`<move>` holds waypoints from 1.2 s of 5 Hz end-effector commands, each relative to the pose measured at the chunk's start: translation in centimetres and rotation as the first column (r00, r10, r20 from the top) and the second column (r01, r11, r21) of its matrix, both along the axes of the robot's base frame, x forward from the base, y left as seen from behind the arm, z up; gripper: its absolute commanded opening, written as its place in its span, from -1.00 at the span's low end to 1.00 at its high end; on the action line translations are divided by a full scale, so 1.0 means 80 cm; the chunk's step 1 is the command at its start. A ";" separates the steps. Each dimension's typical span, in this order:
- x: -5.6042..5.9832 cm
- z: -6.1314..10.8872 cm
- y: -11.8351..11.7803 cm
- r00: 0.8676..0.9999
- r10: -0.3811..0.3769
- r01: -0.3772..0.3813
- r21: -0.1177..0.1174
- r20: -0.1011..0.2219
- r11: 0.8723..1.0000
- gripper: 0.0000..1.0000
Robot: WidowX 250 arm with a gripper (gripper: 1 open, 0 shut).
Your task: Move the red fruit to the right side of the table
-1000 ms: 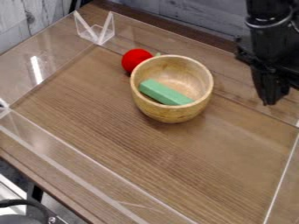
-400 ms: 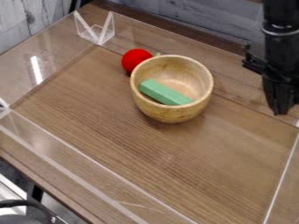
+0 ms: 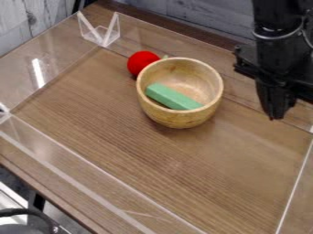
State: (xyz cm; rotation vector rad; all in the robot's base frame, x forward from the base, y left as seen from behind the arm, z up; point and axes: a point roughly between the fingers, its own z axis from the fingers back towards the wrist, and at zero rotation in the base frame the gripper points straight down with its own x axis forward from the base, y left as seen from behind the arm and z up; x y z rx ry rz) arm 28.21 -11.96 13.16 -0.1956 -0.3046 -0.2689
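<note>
The red fruit (image 3: pixel 142 61) lies on the table (image 3: pixel 146 155), touching the far-left outside of a wooden bowl (image 3: pixel 181 91). A green block (image 3: pixel 173 96) rests inside that bowl. My black gripper (image 3: pixel 280 111) hangs at the right, above the tabletop beside the bowl's right rim and well away from the fruit. Its fingers are shut with nothing between them.
Low clear acrylic walls (image 3: pixel 37 69) edge the tabletop. A clear corner bracket (image 3: pixel 98 30) stands at the back left. Open wood surface stretches in front of the bowl and to its right under my gripper.
My gripper has shifted a little to the left, toward the bowl, after drifting right. The fruit, bowl and green block have stayed put.
</note>
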 end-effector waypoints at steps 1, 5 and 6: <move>0.003 0.012 0.000 0.999 0.024 -0.024 -0.013 0.039 1.000 -1.00; 0.017 0.038 0.100 0.999 -0.047 0.047 -0.003 -0.019 0.999 1.00; 0.020 0.057 0.155 0.998 -0.055 0.056 0.014 -0.014 0.998 1.00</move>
